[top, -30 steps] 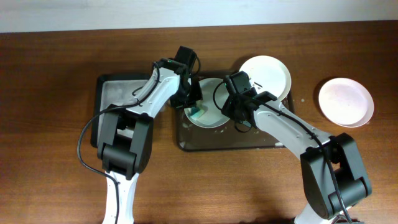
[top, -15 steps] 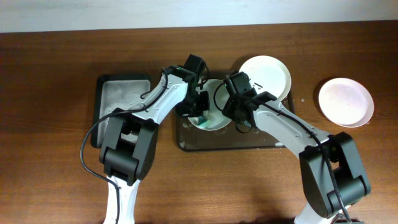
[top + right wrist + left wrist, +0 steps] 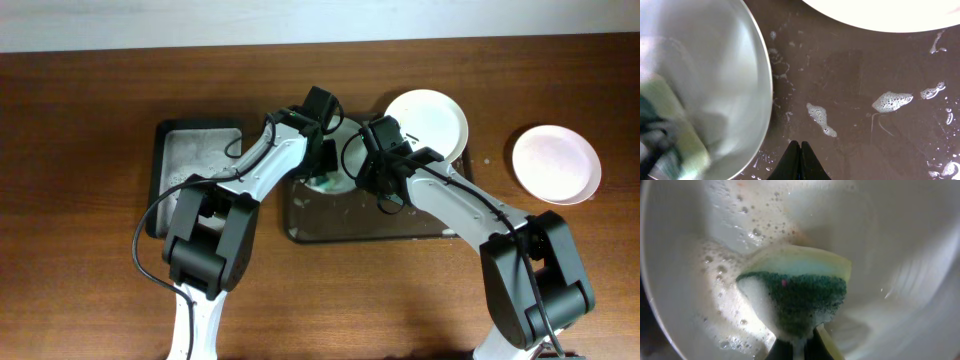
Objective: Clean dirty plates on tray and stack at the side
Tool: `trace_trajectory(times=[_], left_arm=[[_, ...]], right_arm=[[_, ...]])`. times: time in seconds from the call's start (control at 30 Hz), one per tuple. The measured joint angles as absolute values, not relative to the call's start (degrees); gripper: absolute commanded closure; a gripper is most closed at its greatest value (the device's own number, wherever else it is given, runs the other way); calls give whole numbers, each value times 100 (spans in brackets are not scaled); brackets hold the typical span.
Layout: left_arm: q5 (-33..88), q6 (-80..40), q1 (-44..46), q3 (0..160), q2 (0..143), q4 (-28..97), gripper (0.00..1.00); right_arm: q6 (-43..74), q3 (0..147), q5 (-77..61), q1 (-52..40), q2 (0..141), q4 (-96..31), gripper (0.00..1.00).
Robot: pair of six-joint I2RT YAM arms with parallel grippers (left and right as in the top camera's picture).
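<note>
One risk stood out: the soapy plate, lying in the tray near the middle of the worktop's far edge, had nothing visibly holding it. A hard stroke would probably skid it across the slick, sudsy tray floor, perhaps into the second plate that overlapped the tray's far rim. The right gripper hung over the wet tray just beside the soapy plate's rim, its fingers pressed together on nothing visible. The left gripper pinched a green-and-yellow sponge whose face was down in that plate's bowl among the suds, so the plate lay directly under the tool, touching it. A third plate sat alone toward the right edge, well apart.
</note>
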State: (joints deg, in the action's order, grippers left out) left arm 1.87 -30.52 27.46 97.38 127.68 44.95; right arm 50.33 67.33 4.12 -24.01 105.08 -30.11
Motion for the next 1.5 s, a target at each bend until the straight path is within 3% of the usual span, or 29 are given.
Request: trace_trajectory(times=[0.2, 0.3, 0.33, 0.43, 0.77, 1.13, 1.27, 1.5], left_arm=[[-349, -3135, 2742, 9721, 12772, 4311, 99], [-233, -3133, 2731, 9721, 12772, 4375, 99], [-156, -3133, 2727, 9723, 12772, 4394, 99], [-10, -3133, 2685, 9723, 12772, 4460, 99], [167, -3133, 2679, 9741, 12770, 4718, 99], [346, -3131, 2655, 9745, 12770, 4823, 99], [366, -3131, 2655, 9701, 12759, 4794, 99], [456, -3131, 2650, 9415, 12619, 4580, 99]], right_arm=[[4906, 6733, 351, -2401, 10508, -3033, 95], [4792, 6733, 336, -2401, 10508, -2941, 80], [4751, 6733, 305, -2397, 10508, -2856, 65], [4587, 6733, 58, -2296, 10508, -2506, 58], [3988, 6733, -1212, -972, 10534, -2001, 60], [3404, 6733, -2829, -913, 11408, -1732, 64], [3378, 6733, -3009, -915, 11511, -1470, 75], [3395, 6733, -3109, -915, 11710, -854, 81]])
